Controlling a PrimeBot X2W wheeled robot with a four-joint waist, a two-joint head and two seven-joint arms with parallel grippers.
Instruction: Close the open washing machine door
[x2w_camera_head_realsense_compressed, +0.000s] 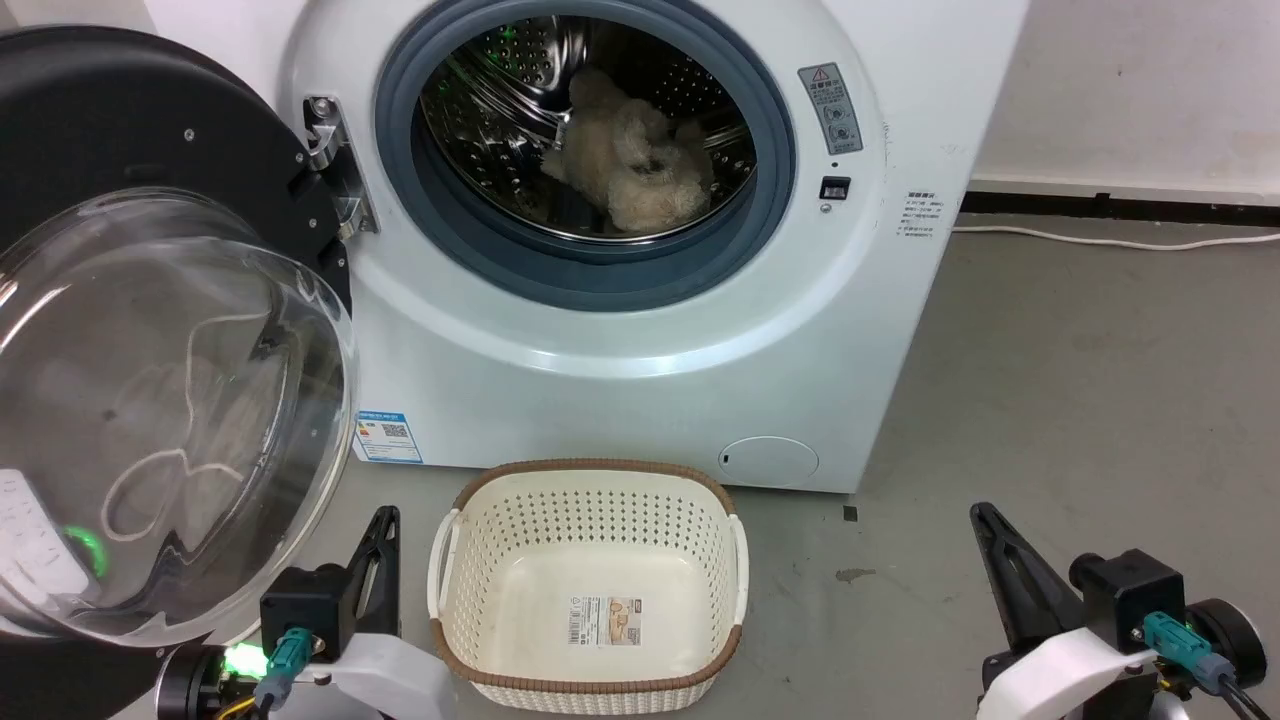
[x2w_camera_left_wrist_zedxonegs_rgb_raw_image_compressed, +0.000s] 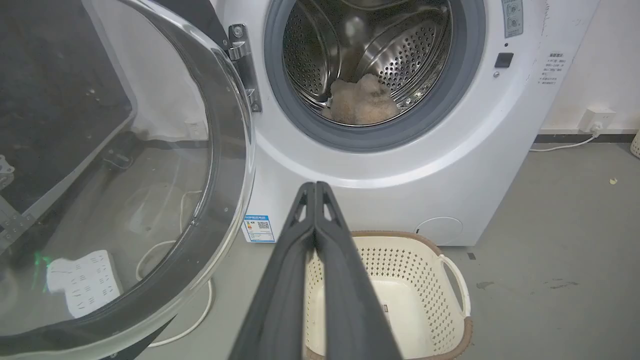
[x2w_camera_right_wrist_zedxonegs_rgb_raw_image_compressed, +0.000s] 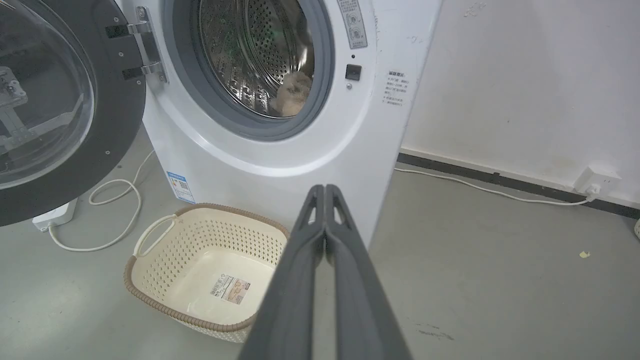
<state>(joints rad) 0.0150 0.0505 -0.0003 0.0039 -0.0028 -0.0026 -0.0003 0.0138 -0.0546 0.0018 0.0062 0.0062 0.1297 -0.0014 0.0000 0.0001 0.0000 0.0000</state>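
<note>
The white washing machine stands before me with its drum open. A fluffy beige toy lies inside the steel drum. The washing machine door, glossy black with a bulging clear glass bowl, is swung wide open to the left on its metal hinge. My left gripper is shut and empty, low beside the door's lower right rim. Low on the right, well clear of the machine, my right gripper is shut on nothing.
A cream plastic laundry basket with a brown rim sits on the grey floor between my grippers, right in front of the washer. A white power strip and cable lie under the door. A wall socket and cord are at right.
</note>
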